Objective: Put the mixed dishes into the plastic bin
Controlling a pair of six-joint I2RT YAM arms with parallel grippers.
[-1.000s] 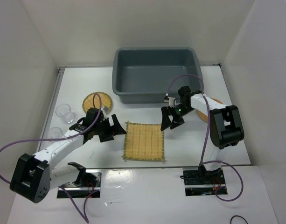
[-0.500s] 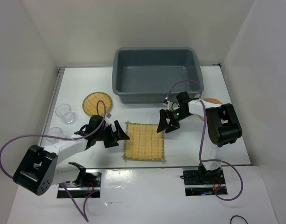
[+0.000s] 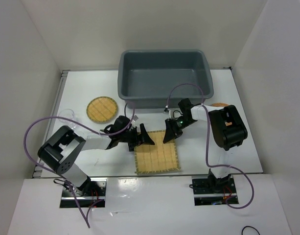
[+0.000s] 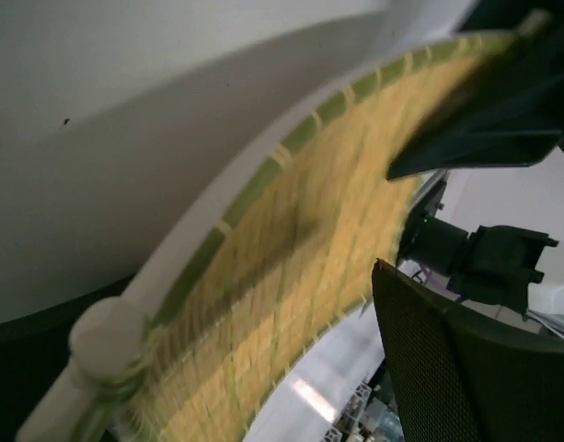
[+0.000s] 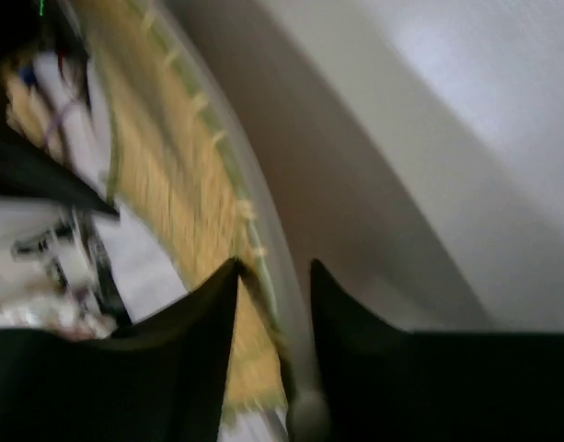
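Nothing is in the bin (image 3: 164, 53) yet. The mat (image 3: 157, 155) lies on the worktop (image 3: 233, 147) at the bin's 6 o'clock. The left gripper (image 3: 140, 139) has its jaws spread about the mat's far edge, and the right gripper (image 3: 169, 133) seems to pinch that edge. The woven disc (image 3: 102, 108) at 9 o'clock is still to go in.

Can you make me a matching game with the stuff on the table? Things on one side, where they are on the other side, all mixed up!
Things:
1. plastic bin
2. woven mat
3. green-rimmed disc
4. orange disc

Places:
A. left of the bin, in the open
B. right of the bin, only a sliver showing
C. farthest back, in the middle
D. nearer than the bin, in the middle

Pairs: 1-C, 2-D, 3-A, 4-B
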